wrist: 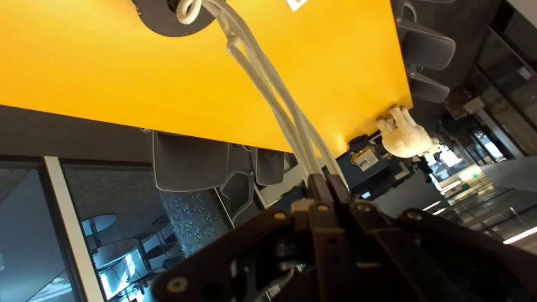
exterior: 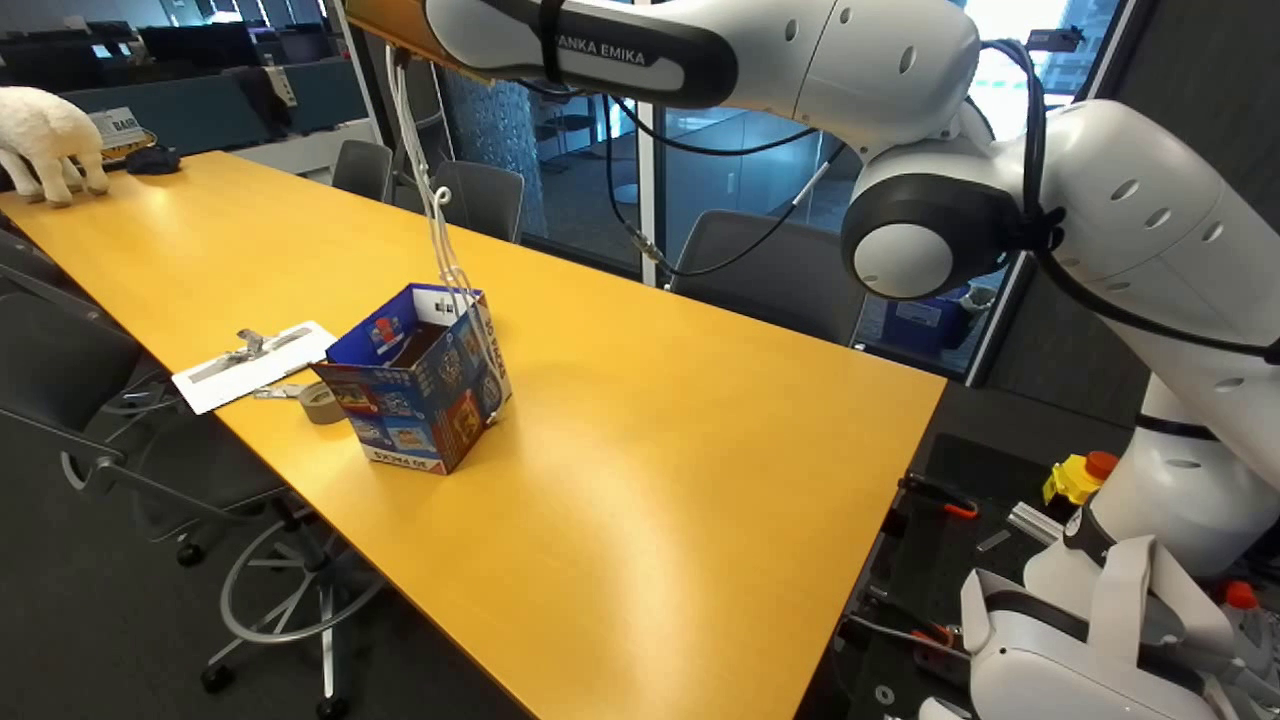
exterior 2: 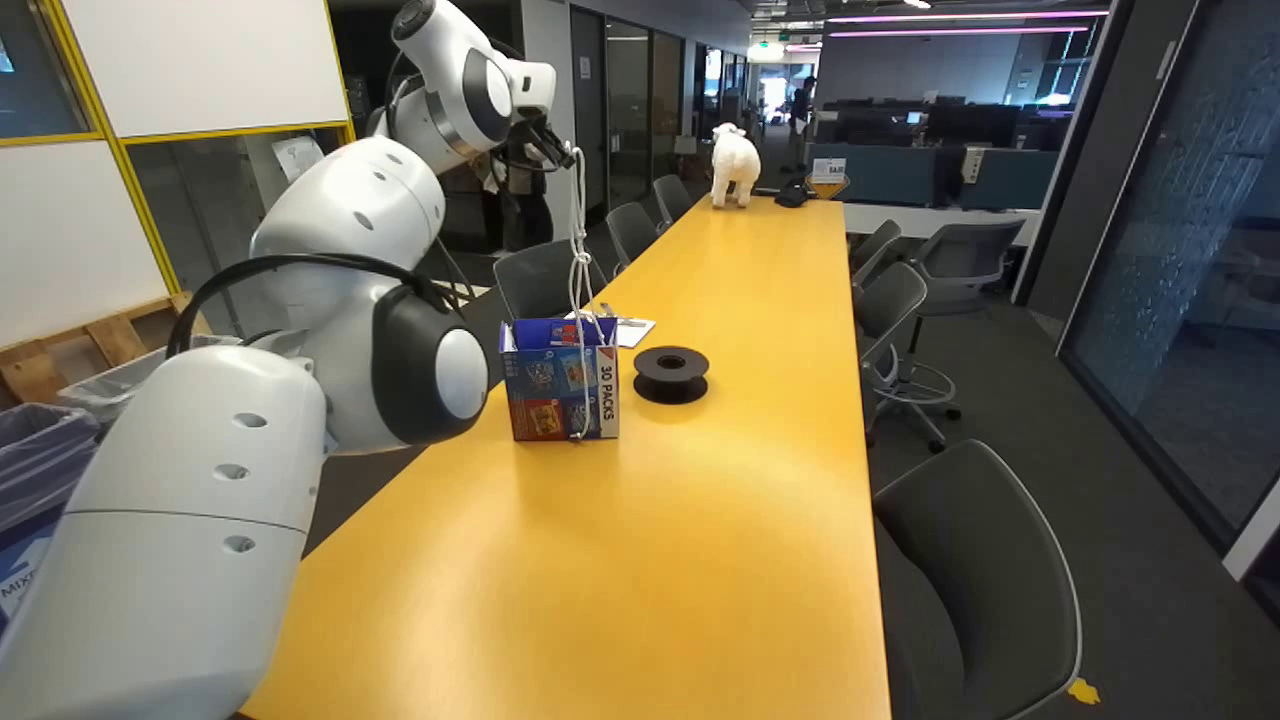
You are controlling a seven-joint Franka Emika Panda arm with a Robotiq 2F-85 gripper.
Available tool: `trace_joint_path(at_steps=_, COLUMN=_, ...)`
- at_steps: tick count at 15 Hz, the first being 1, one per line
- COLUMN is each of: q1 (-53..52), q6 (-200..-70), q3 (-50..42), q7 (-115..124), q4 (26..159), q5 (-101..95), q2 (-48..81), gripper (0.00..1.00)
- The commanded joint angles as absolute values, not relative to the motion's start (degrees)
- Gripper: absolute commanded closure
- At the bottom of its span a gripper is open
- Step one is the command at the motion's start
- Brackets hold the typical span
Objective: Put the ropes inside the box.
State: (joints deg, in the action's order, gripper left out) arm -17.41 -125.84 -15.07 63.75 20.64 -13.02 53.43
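The ropes [exterior: 440, 220] are whitish cords with a knot, hanging in long strands in both exterior views [exterior 2: 579, 230]. My gripper [exterior 2: 565, 155] is shut on their upper end, high above the table; the wrist view shows the strands [wrist: 289, 121] running from the closed fingertips [wrist: 329, 182]. The box [exterior: 400, 410] is blue with printed sides and an open top; it stands upright on the table below the ropes, also in an exterior view [exterior 2: 545, 400]. A strand hangs outside along one box wall, its end near the tabletop. The box is out of the wrist view.
A black spool [exterior 2: 670, 375] stands beside the box; it also shows in the wrist view [wrist: 176, 16]. A white clipboard [exterior: 255, 365] and a tape roll [exterior: 322, 403] lie by the box. A plush sheep [exterior 2: 735, 165] stands at the table's far end. Chairs line the edges.
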Motion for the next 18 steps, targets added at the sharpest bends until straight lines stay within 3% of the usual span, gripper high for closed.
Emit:
trace_joint_path(at_steps=1, q1=-17.35, q6=-130.44, q3=-14.62, q7=68.62, q4=20.62, q5=-13.72, q2=52.15, gripper=0.99)
trace_joint_path(at_steps=18, q1=-15.40, q6=-145.79, q3=-9.26, q7=71.76, q4=23.80, q5=-9.32, q2=60.94, gripper=0.99)
